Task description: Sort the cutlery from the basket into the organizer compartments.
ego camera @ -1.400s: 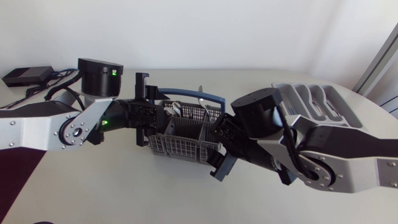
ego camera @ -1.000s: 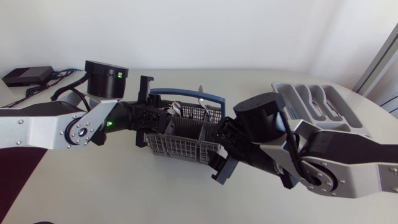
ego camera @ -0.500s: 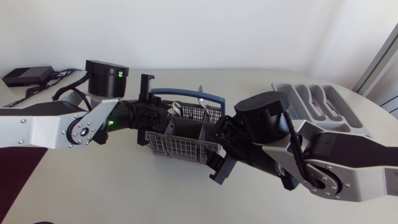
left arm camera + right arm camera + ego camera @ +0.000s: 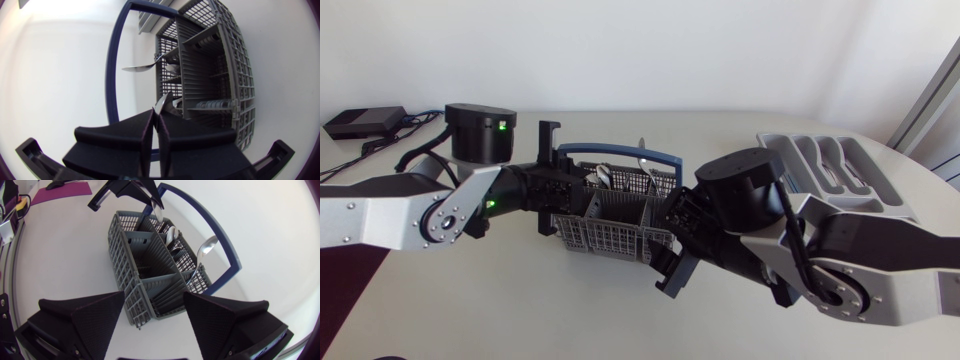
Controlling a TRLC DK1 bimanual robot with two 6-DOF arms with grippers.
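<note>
We are counting one blue-handled grey mesh basket (image 4: 145, 280) mid-table and one grey compartmented organizer (image 4: 820, 165) far right. Left gripper (image 4: 156, 120) is pinching a silver utensil (image 4: 162, 104), its end hidden. Right gripper (image 4: 152, 311) is gaping wide at the basket's near end.

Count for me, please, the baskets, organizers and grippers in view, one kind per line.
Basket: 1
Organizer: 1
Grippers: 2 (left gripper, shut on a utensil; right gripper, open)
Total: 4
</note>
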